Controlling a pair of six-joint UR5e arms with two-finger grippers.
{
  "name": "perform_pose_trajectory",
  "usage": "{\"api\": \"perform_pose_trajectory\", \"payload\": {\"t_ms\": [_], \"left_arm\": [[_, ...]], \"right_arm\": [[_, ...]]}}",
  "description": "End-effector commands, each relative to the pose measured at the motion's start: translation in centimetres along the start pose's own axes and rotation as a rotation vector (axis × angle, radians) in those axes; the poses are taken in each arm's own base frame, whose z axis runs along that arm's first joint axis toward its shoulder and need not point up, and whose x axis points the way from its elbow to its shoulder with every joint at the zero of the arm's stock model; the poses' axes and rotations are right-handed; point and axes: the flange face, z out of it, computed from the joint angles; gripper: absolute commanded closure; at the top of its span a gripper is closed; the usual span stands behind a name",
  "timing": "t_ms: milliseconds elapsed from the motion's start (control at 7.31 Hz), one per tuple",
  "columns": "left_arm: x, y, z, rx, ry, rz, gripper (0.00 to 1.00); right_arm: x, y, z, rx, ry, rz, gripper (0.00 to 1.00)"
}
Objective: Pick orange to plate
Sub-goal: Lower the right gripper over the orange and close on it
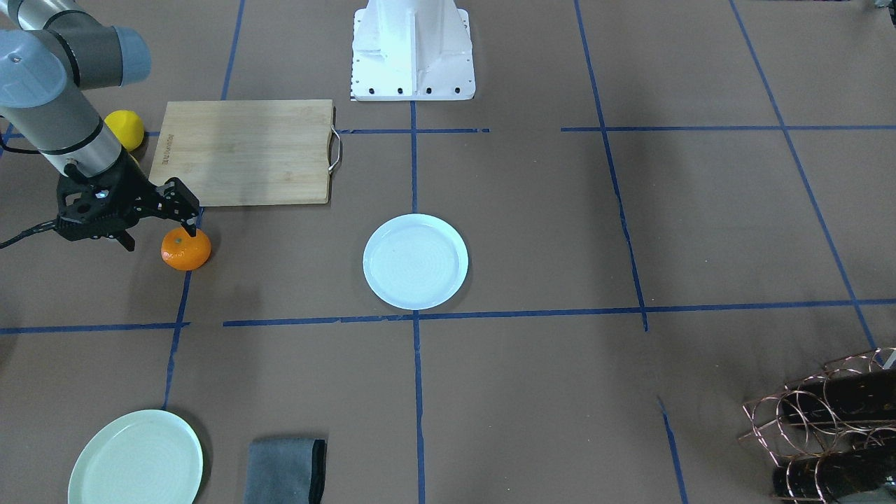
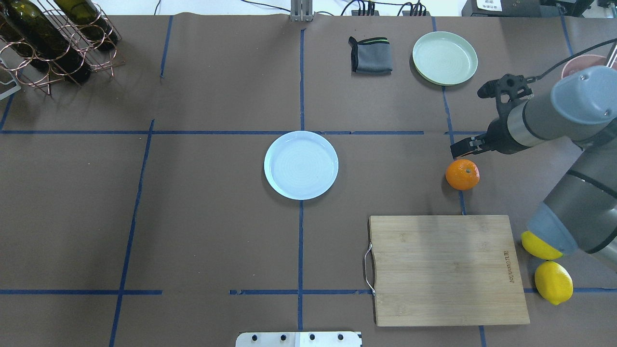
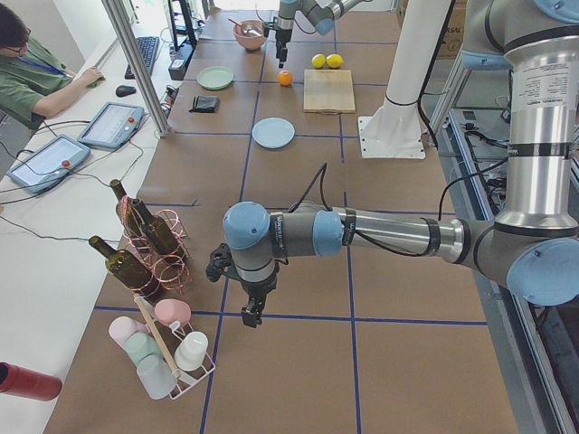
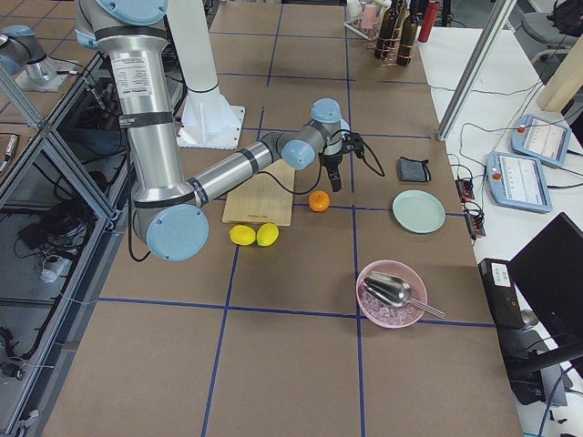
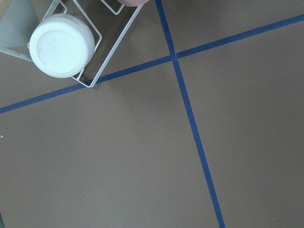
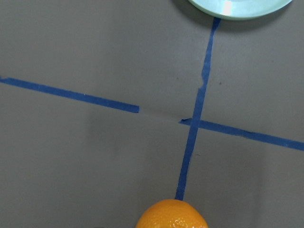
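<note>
The right gripper [image 1: 155,231] hangs with its jaws apart and nothing between them. It points down at the table, and in the overhead view it sits just toward 12 o'clock of the orange [image 2: 462,174]. In the front-facing view one fingertip [image 1: 187,222] shows at the fruit's upper edge, but I cannot tell whether it touches. The orange rests on the bare table. The wrist view shows only its top, at the 6 o'clock edge of the picture, so the jaws are judged not yet centred over it. The step in hand looks like the approach before the grasp. To do it well, shift the gripper toward 6 o'clock until the stem dimple lies midway between the fingers. Then descend so the pads meet the fruit at its widest part, and close gently, since a round fruit pinched off-centre will likely roll away. The cutting board [image 2: 443,270] lies close at 6 o'clock of the orange and the lemons [image 2: 553,282] at about 4 o'clock. The mint-green plate [image 2: 445,58] sits well off at 12 o'clock. The plate [image 2: 301,165] waits empty at 9 o'clock, well apart, so the carry runs that way. The left gripper [image 3: 251,315] hangs far from all this, and whether it is apart or together cannot be told.
</note>
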Motion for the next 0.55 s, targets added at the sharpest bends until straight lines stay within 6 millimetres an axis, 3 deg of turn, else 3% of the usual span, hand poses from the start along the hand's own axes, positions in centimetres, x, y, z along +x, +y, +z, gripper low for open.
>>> {"api": "perform_pose_trajectory", "payload": {"t_ms": [0, 410], "left_arm": [[0.0, 0.1, 0.0, 0.001, 0.001, 0.001, 0.00], [0.1, 0.1, -0.1, 0.002, 0.001, 0.002, 0.00]], "right_arm": [[-0.7, 2.6, 2.4, -0.004, 0.043, 0.003, 0.00], [-0.3, 3.5, 4.6, -0.020, 0.088, -0.010, 0.00]]}}
